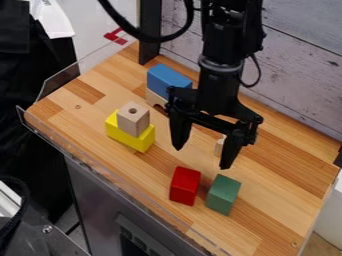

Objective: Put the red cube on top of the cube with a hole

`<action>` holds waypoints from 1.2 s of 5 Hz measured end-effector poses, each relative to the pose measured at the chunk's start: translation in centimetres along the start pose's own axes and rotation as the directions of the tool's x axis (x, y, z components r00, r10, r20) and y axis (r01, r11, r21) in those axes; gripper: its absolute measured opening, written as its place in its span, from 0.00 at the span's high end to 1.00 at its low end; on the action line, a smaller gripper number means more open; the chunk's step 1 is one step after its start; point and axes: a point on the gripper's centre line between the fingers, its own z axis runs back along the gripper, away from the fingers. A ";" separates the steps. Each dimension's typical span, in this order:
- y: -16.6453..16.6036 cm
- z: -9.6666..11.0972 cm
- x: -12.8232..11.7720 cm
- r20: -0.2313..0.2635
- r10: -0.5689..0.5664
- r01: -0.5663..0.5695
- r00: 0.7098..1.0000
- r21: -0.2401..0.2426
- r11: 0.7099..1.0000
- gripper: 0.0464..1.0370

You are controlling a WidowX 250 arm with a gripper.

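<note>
From where I stand, the job looks barely begun: the red cube (185, 185) sits down on the wooden tabletop (267, 210), well apart from the cube with a hole (133, 121), which has nothing on it. That holed cube rests on a yellow block (129, 135), its hole facing up, so the landing place is ready. What is left, I judge, is all of it: grip the red cube, lift it, carry it over, set it down squarely and let go.

The black gripper (202, 157) hangs above the table, nearer the red cube than the holed one, its fingers spread well apart with nothing between them.

The red cube lies just beside the green block (223, 194), toward the near edge of the table. A cube has no real front, but this one looks longer than it is wide, its longer line running nearly up and down my view, leaning a little. At this slant, I can't quite tell whether that length is height or depth.
</note>
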 end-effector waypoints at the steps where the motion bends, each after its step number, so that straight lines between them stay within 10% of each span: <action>1: 0.1 -0.6 -0.3 -0.025 0.002 -0.002 1.000 0.006 1.000 0.04; 3: 0.6 -1.0 -1.2 0.065 0.010 -0.007 0.998 -0.035 0.999 0.04; 6: 1.2 -2.3 -0.6 0.036 0.086 -0.087 0.996 0.010 0.996 0.04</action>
